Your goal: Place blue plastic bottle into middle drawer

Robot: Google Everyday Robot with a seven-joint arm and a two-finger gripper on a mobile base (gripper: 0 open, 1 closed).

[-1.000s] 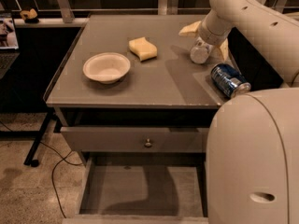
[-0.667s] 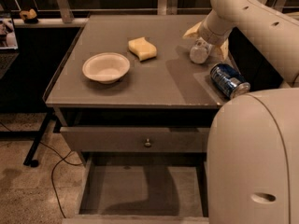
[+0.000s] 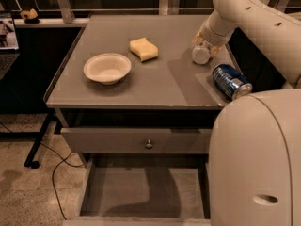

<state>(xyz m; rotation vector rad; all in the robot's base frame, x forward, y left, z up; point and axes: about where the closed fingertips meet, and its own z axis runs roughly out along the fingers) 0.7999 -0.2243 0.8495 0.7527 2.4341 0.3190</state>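
Observation:
The blue plastic bottle is on the cabinet top at the back right, its white end facing me. My gripper comes down from the right and sits right over and around the bottle, hiding most of its body. The middle drawer is pulled open below the cabinet front; its flat grey floor holds nothing. My arm and base cover the drawer's right side.
A shiny blue drink can lies on its side near the top's right front corner. A white bowl and a yellow sponge sit on the cabinet top. A shut drawer front with a round knob lies above the open drawer.
The gripper and the bottle stay in almost the same place at the back right. Nothing else has moved.

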